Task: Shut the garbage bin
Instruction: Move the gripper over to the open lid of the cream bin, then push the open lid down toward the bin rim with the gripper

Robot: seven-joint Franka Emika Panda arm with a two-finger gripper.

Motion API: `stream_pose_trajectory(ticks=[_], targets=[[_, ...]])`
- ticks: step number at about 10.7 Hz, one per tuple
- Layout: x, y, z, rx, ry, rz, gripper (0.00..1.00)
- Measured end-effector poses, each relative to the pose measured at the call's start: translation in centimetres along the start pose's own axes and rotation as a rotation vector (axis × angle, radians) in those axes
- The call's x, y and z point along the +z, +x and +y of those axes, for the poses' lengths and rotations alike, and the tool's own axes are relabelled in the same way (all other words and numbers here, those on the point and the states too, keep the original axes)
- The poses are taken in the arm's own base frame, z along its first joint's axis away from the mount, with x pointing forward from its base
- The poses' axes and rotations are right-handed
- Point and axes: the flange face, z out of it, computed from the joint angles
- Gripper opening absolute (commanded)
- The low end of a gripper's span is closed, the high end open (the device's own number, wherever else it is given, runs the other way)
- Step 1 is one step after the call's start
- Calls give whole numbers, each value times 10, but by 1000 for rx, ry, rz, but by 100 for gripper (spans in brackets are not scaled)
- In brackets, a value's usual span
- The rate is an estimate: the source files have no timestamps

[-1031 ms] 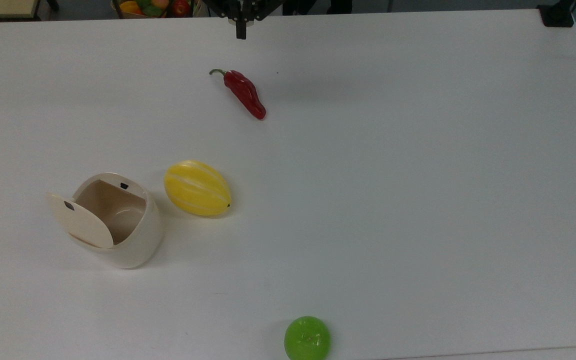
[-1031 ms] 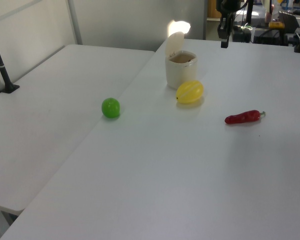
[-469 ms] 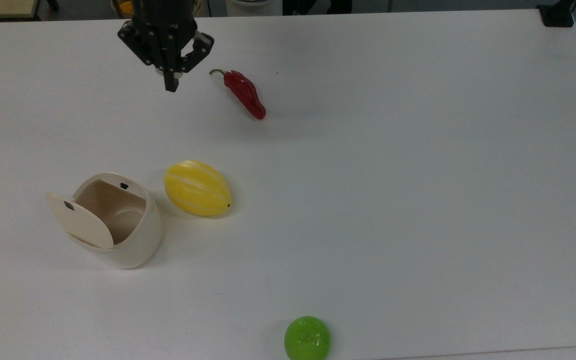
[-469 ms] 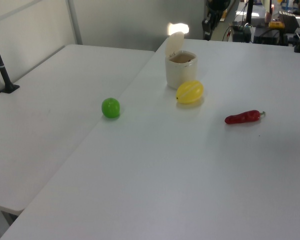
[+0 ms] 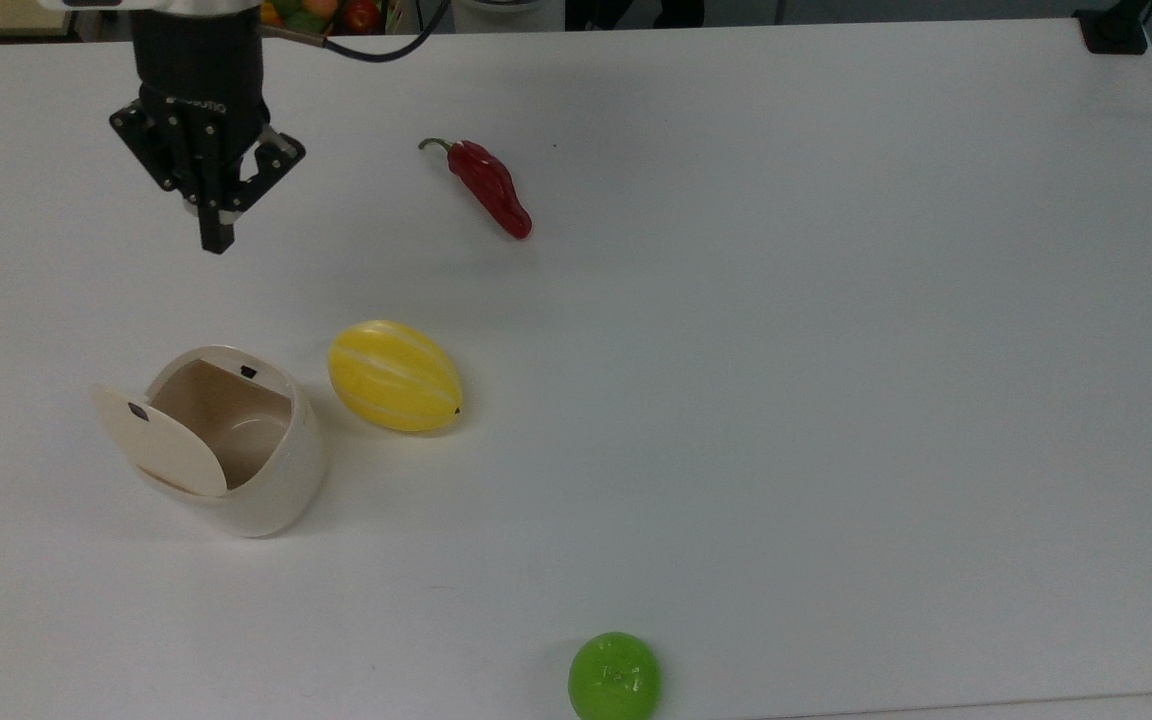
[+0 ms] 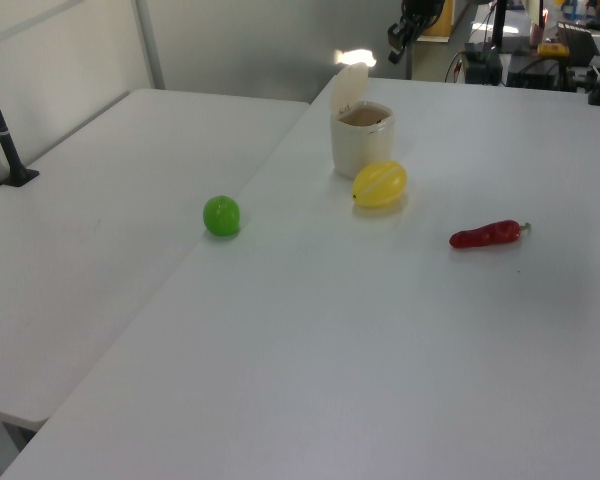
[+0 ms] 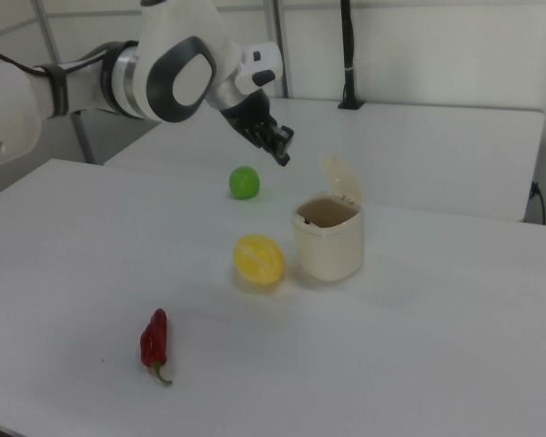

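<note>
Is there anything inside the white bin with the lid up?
The garbage bin looks empty: its tan floor and walls show in the top view. Its raised lid covers one corner of the inside, so that part can't be checked.

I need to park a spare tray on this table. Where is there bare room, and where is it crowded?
In the top view, everything right of the pepper and green ball is bare table. The strip between melon and ball is free too. The top view's left is crowded: the open bin sits beside the melon, with the pincer above.
</note>
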Motion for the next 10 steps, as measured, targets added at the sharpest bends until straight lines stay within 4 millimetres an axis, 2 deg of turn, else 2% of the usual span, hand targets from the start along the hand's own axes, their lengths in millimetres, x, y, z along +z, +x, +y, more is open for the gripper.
stream_pose_trajectory(ticks=[4,7,10], targets=[[17,23,27,71,-3,168,0],[48,36,46,111,-2,324,0],[80,36,46,112,8,392,0]])
